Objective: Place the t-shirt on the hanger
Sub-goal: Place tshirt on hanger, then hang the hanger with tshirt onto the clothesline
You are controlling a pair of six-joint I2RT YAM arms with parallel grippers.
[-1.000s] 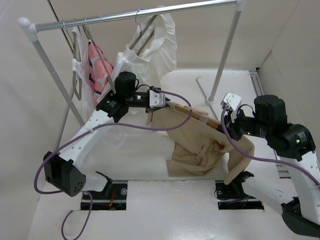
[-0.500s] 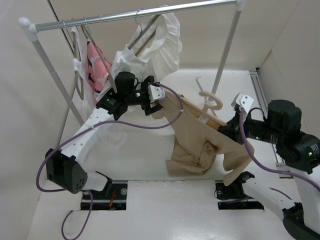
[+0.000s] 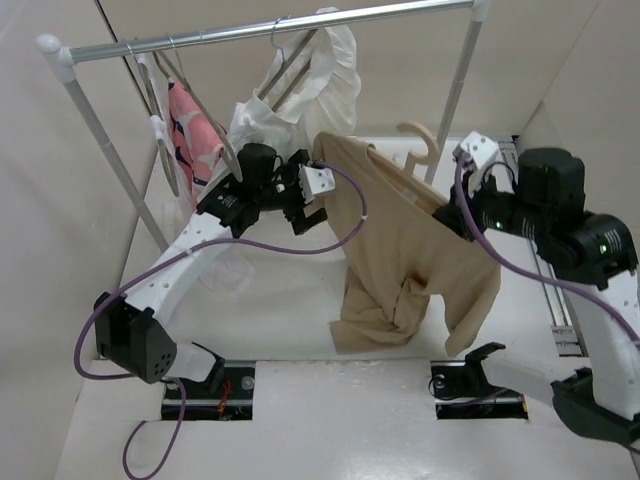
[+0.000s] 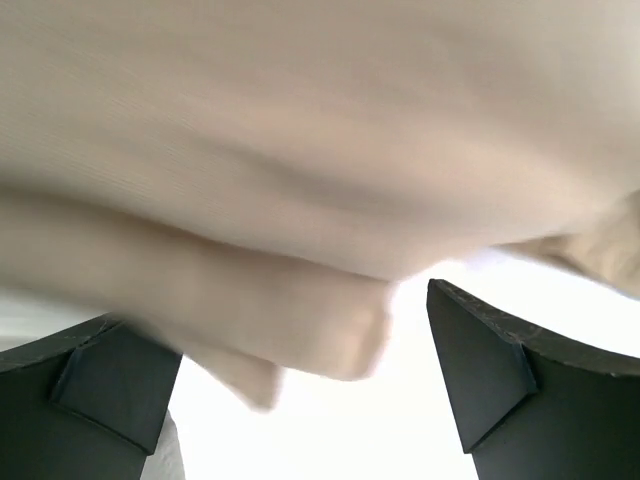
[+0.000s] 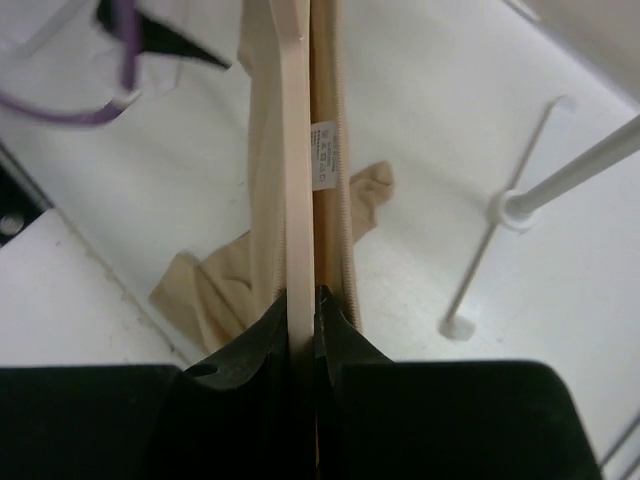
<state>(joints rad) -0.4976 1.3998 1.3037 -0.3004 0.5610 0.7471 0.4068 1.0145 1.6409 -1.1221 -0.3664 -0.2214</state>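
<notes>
The tan t-shirt (image 3: 400,240) hangs draped over the pale peach hanger, whose hook (image 3: 420,135) sticks up behind it. The shirt's lower folds rest on the table. My right gripper (image 3: 447,218) is shut on the hanger's thin edge (image 5: 297,150), holding it raised. In the right wrist view, tan fabric (image 5: 225,290) and a small white label (image 5: 323,155) lie along the hanger. My left gripper (image 3: 305,195) stands open beside the shirt's left shoulder. In the left wrist view its fingers (image 4: 510,390) are wide apart, and blurred tan cloth (image 4: 300,180) hangs just above them, ungripped.
A clothes rack with a metal rail (image 3: 270,28) spans the back, its right post (image 3: 455,100) close behind the hanger's hook. A white garment (image 3: 300,100) and a pink patterned one (image 3: 195,130) hang on it. The rack's foot (image 5: 505,205) stands on the table.
My left gripper has opened and let go of the shirt. The right arm has lifted the hanger up and back, so the shirt now hangs higher, draped from it.
</notes>
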